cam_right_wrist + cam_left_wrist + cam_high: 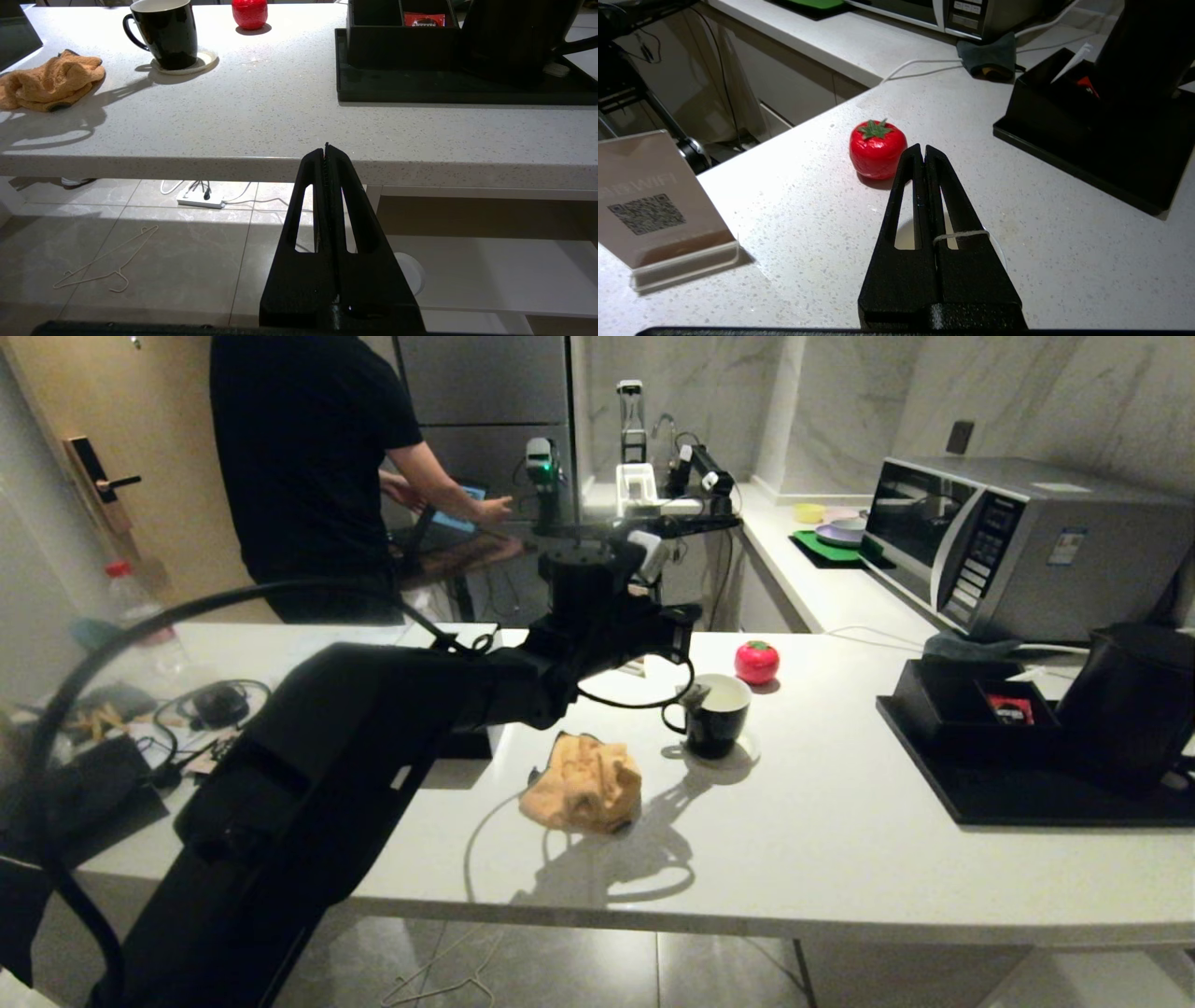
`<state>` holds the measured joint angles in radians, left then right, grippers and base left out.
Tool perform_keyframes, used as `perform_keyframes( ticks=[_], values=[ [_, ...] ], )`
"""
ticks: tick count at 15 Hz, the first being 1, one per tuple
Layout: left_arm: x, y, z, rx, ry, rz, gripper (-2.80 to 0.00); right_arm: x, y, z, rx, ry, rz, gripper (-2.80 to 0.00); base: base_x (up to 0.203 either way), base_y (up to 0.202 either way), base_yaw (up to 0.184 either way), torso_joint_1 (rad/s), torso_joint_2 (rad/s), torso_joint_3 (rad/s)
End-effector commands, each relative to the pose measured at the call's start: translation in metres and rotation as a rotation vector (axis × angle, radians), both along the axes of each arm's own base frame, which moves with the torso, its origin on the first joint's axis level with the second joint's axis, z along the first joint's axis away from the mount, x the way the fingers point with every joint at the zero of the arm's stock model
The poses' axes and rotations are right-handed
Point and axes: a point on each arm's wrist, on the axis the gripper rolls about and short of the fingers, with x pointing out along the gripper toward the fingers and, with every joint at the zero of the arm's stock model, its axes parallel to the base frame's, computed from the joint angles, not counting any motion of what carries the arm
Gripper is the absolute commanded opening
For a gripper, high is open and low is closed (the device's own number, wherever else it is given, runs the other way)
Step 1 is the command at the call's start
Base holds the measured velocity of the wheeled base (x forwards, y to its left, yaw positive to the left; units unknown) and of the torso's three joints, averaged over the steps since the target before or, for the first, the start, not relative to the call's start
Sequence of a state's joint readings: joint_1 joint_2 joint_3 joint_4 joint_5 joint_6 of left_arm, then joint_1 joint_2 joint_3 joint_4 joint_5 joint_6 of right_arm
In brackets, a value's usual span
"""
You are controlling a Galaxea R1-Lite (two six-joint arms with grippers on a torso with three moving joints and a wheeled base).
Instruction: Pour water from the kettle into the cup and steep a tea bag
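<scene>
Left gripper [923,151] clenched, thin white string [962,234] looped over finger, cup [714,714] beneath. Right gripper [326,151] clenched, empty, above counter height. Kettle [1134,700] on tray [1027,793], beyond fingertips; pour apparently pending.

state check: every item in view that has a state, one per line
left gripper: shut, white string across one finger, above the counter near the tomato
right gripper: shut, empty, above counter height
cup: upright on a saucer
kettle: upright on the black tray
orange cloth: crumpled
microwave: door closed
</scene>
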<state>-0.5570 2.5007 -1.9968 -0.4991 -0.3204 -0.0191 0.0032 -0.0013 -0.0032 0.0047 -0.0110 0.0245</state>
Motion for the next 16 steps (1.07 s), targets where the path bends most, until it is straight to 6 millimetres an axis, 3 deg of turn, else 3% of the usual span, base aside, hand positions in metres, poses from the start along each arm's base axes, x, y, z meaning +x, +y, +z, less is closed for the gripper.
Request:
perform_keyframes(
  ticks=[1, 9, 16],
  values=[
    [0.000, -0.003, -0.004, 0.002, 0.004, -0.006, -2.80, 0.000, 0.000, 0.000, 0.000, 0.001, 0.000, -2.80, 0.000, 0.000, 0.000, 0.000, 0.00, 0.000],
    [-0.008, -0.013, -0.001, -0.001, 0.000, -0.029, -2.80, 0.000, 0.000, 0.000, 0.000, 0.001, 0.001, -2.80, 0.000, 0.000, 0.000, 0.000, 0.00, 0.000],
    [-0.022, -0.020, 0.021, -0.023, -0.036, -0.048, -2.80, 0.000, 0.000, 0.000, 0.000, 0.001, 0.002, -2.80, 0.000, 0.000, 0.000, 0.000, 0.00, 0.000]
  ],
)
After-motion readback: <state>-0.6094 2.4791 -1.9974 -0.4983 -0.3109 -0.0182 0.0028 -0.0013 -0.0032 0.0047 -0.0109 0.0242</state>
